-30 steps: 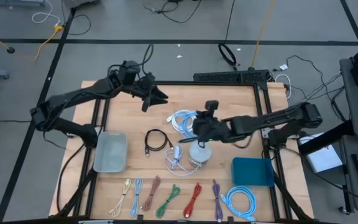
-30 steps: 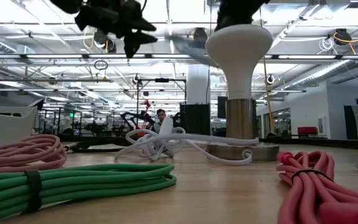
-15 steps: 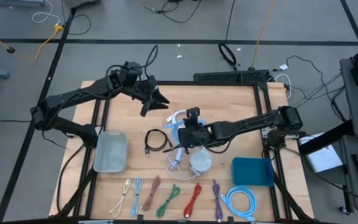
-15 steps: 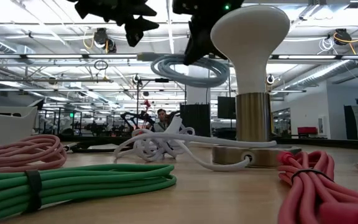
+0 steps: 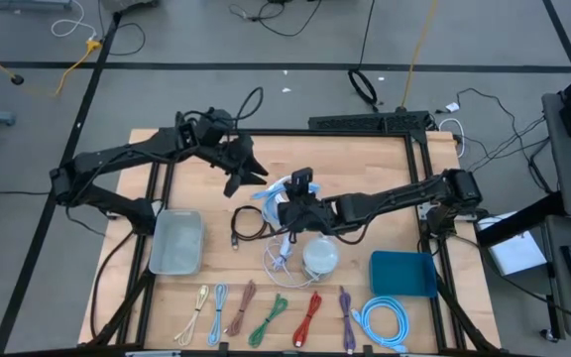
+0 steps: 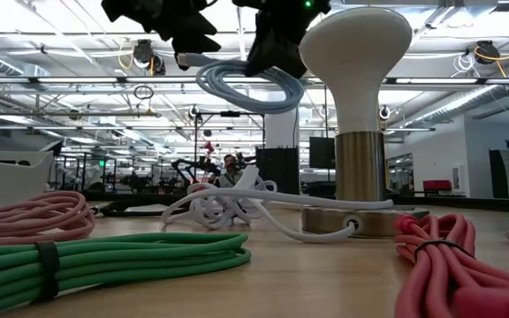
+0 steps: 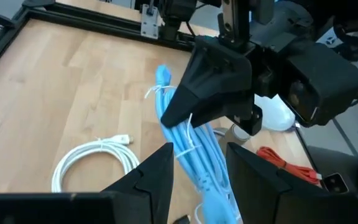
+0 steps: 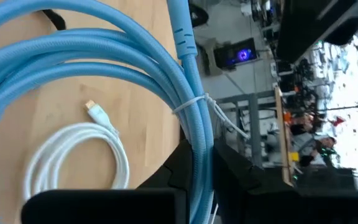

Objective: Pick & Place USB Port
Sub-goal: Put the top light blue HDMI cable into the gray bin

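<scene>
A coiled light-blue cable (image 6: 247, 87), bound with a white tie, hangs in the air above the table's middle. My right gripper (image 5: 285, 205) is shut on it. My left gripper (image 5: 259, 176) stands open just to the coil's far left. In the left wrist view the coil (image 7: 194, 140) shows between its two fingers. The white-domed USB port stand (image 5: 320, 256) rests on its metal foot (image 6: 352, 216), with a white cable (image 6: 237, 205) plugged into it. My right gripper pinches the coil's bundled strands (image 8: 196, 134) between its two fingers, just beside the white tie (image 8: 191, 103). It reaches in from the table's right, slanting down. The coil is lifted clear of the table. Whether my left gripper's fingers touch the coil, I cannot tell.
A grey tray (image 5: 174, 244) lies at the left and a teal tray (image 5: 402, 274) at the right. A black cable (image 5: 251, 223) and a white coil (image 8: 79, 155) lie under the arms. Several coloured cables (image 5: 266, 319) line the near edge, with a blue coil (image 5: 383, 319) beside them.
My right gripper has carried the blue coil toward the table's left, up to my left gripper, and has rolled on the way. My left gripper has come a little toward the near edge to meet it. The domed stand has shifted slightly toward the near edge.
</scene>
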Controlling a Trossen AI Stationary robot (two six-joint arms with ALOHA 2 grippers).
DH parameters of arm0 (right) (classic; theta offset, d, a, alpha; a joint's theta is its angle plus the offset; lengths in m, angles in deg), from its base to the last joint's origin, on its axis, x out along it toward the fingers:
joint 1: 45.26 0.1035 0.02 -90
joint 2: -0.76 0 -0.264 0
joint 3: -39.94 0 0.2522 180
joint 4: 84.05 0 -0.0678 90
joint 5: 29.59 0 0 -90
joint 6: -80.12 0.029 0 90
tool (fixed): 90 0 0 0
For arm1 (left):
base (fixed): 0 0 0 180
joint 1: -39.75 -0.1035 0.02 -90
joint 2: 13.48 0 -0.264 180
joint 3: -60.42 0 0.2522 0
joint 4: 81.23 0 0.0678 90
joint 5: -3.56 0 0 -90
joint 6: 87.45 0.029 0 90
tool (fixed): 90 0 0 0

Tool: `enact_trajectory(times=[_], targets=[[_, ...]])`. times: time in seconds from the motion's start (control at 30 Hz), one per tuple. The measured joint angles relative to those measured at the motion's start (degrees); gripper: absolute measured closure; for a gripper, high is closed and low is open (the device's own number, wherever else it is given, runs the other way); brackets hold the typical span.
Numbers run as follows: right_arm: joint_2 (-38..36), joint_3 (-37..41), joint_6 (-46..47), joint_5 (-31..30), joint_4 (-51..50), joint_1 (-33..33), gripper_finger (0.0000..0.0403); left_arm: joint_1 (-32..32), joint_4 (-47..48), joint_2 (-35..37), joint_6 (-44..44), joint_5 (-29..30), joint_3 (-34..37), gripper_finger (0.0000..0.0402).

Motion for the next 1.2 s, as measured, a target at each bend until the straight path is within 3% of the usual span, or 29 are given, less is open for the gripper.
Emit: enact_trajectory(times=[0.3,0.47,0.57,0.63,0.77,0.93,1.2], targets=[[0.07,0.17,-4.59,1.65,3.99,-0.54,0.0374,2.74,0.20,-7.42,-1.83,-0.71,0.00,0.0252],[0.16,0.20,-4.05,3.12,3.83,-1.10,0.0374,2.95,-0.61,-10.74,-1.95,-4.28,-0.02,0.0255],[0.16,0.20,-3.96,2.85,3.81,-1.15,0.0374,2.95,-0.66,-11.22,-3.52,-4.31,-0.02,0.0295],[0.14,0.20,-3.92,2.59,4.12,-1.15,0.0374,2.89,-0.40,-11.22,-3.67,-4.33,-0.02,0.0351],[0.12,0.22,-3.85,2.52,5.27,-1.15,0.0344,2.77,0.00,-10.63,-5.79,-2.70,0.00,0.0361],[0.10,0.22,-4.46,-1.21,11.10,-0.12,0.0282,2.69,3.14,-6.85,-8.77,3.77,-0.04,0.0361],[-0.19,-0.02,-20.38,-20.46,38.75,3.08,0.0225,3.46,15.08,5.55,-16.60,24.30,0.04,0.0361]])
